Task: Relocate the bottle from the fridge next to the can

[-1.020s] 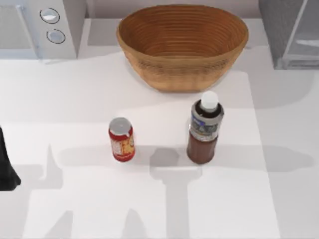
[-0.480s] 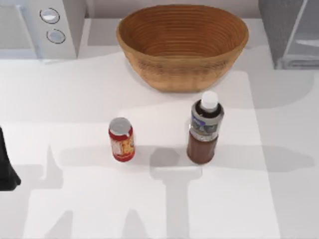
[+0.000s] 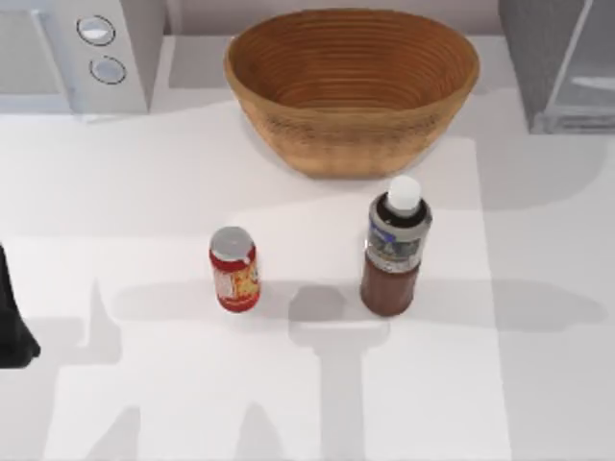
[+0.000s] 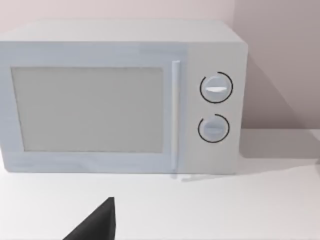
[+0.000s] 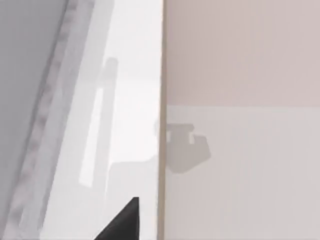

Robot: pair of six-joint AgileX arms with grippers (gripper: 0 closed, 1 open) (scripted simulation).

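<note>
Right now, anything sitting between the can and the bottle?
No. In the top view the table between the can and the bottle is bare, crossed by a grey shadow; both stand upright, apart.

open gap between can (image 3: 234,270) and bottle (image 3: 393,252)

Bright, even light — soft grey shadows stretch across the table (image 3: 144,192), darkest beside the bottle (image 3: 393,254).
</note>
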